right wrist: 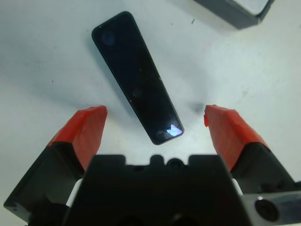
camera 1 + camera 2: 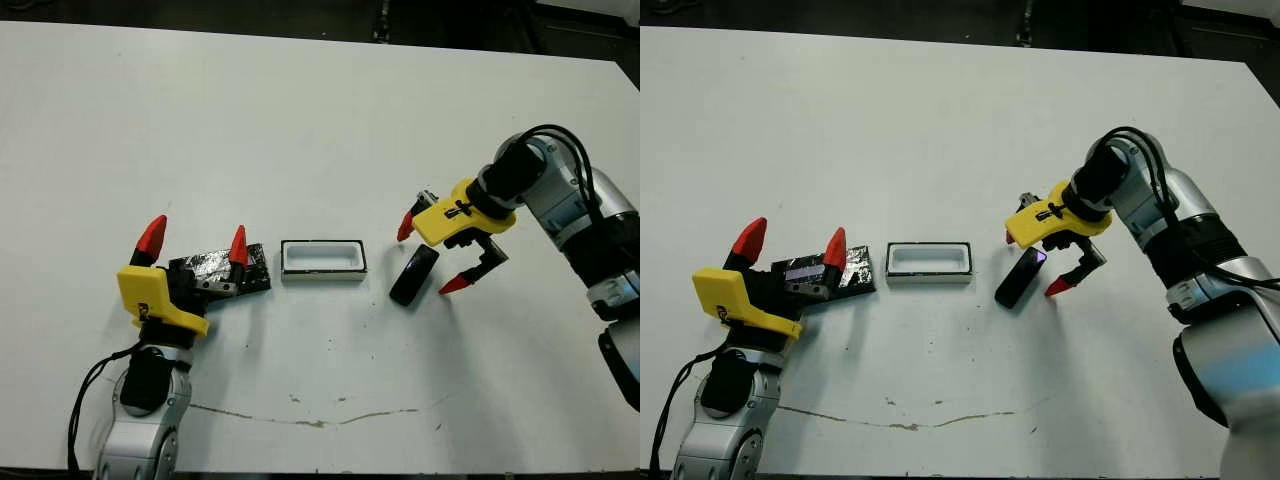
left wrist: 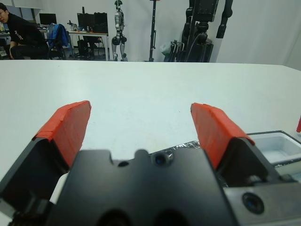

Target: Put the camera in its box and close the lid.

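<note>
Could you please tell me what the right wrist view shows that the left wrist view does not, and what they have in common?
Only the right wrist view shows the camera, lying flat on the table between the right hand's open fingers, untouched. Only the left wrist view shows the left hand, also open, an edge of the speckled lid beside it, and a person seated beyond the table. Both share the white table and part of the box.
</note>
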